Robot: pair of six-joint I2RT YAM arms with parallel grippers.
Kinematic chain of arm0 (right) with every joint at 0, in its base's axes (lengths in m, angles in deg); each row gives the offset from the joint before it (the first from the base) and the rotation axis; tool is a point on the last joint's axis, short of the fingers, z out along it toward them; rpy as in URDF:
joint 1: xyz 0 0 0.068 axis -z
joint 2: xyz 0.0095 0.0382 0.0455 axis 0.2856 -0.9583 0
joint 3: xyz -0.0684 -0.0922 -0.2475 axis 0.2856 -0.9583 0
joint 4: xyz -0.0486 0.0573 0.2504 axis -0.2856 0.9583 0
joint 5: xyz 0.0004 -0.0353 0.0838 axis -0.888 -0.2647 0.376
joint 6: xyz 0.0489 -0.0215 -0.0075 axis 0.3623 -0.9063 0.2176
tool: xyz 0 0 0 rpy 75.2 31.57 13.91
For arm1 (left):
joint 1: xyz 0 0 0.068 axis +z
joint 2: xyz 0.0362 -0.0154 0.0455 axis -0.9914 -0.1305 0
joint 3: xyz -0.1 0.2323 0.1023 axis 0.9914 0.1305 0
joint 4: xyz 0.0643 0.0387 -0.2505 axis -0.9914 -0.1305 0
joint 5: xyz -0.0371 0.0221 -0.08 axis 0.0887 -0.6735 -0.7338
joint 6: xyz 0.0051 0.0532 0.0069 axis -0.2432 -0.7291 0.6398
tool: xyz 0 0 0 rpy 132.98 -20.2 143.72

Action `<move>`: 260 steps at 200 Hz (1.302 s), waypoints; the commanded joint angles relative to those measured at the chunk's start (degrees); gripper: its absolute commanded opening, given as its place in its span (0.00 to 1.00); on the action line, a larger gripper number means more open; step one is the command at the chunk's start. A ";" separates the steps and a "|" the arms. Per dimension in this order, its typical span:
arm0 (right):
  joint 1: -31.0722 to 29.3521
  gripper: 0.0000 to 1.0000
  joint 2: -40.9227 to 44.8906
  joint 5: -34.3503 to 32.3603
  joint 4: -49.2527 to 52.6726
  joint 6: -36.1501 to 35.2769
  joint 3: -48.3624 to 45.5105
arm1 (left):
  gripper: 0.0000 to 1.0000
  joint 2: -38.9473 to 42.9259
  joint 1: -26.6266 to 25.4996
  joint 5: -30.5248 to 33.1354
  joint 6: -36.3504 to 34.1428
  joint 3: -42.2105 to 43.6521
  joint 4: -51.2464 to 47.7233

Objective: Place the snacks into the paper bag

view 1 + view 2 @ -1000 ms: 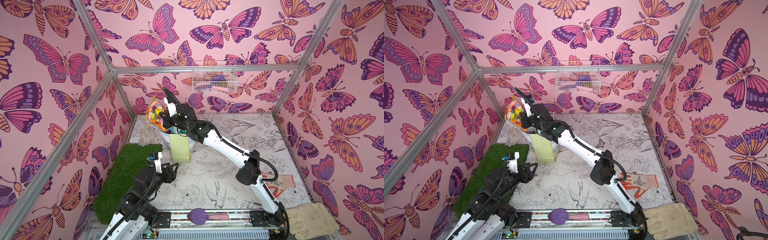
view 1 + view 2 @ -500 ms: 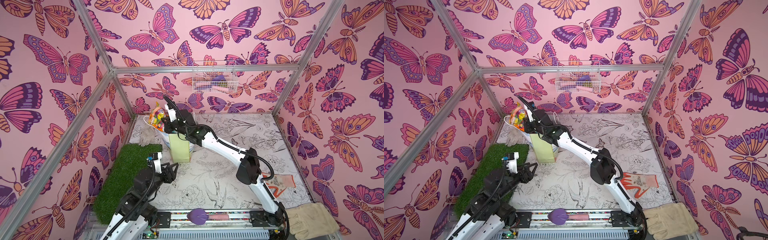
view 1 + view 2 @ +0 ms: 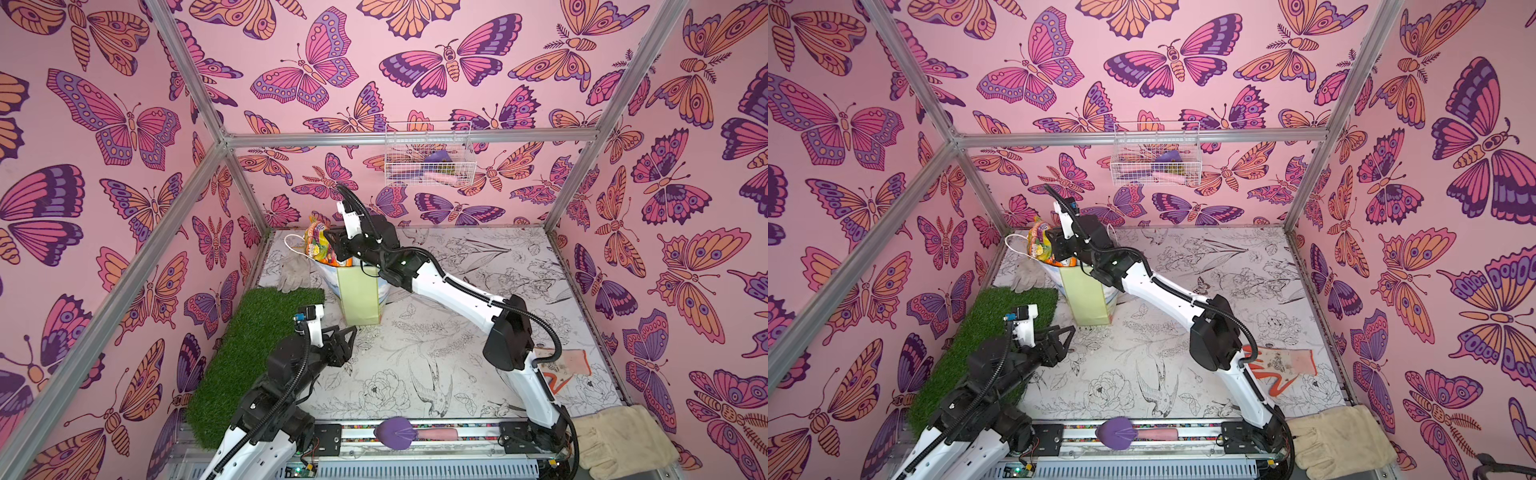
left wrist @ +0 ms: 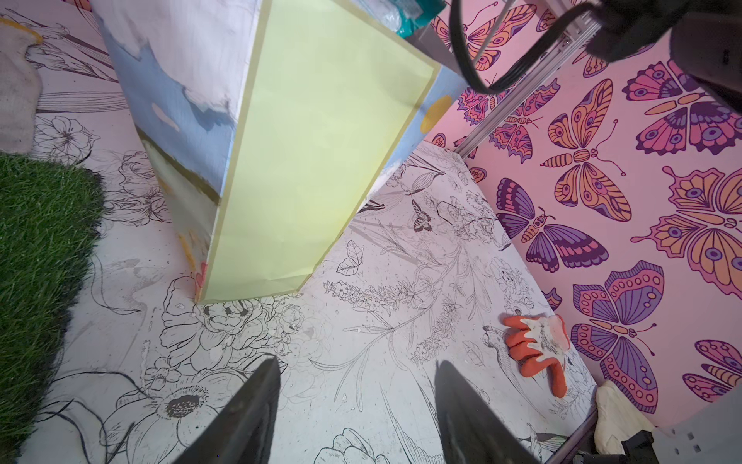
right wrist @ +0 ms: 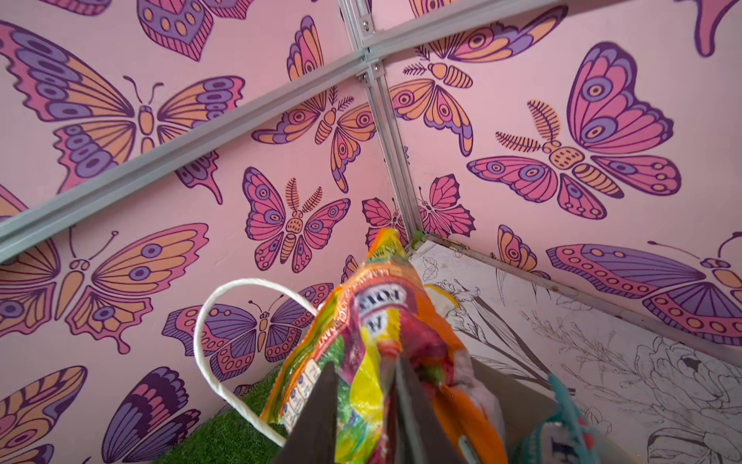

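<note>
While the orange sweet packet (image 3: 319,245) stands on end in the mouth of the paper bag (image 3: 359,297), its long axis runs close to upright and leans a little toward the back corner. Its lower end is inside the rim and its upper end pokes well above it. The right jaws reach it from the side of the bag that faces the middle of the desk (image 3: 457,332), level with the rim. In the right wrist view the crumpled lower part of the packet (image 5: 377,341) lies between them, beside the white cord handle (image 5: 208,341). Whether they pinch it or merely flank it cannot be told. A teal packet (image 5: 562,426) already lies in the bag just beside them.

The way in is therefore straight down along the packet's own length, so the next move probably needs only a release, perhaps with a downward nudge.

The left jaws stand apart and empty, low over the desk near the foot of the bag (image 4: 321,160). They are well apart from the packet, so the right arm is clearly the nearer one.
</note>
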 commanded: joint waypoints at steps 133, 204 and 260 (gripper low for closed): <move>0.08 0.59 16.24 -0.17 7.88 -3.43 -5.46 | 0.68 -9.65 0.22 5.47 -6.80 -14.88 -1.91; 0.44 0.71 22.93 -5.91 17.29 -7.45 -7.48 | 0.69 -19.37 0.64 7.10 -11.72 -26.73 -0.89; 3.32 0.78 25.81 -7.25 24.85 -3.98 -7.75 | 0.69 -26.14 5.45 6.23 -13.40 -35.34 -3.90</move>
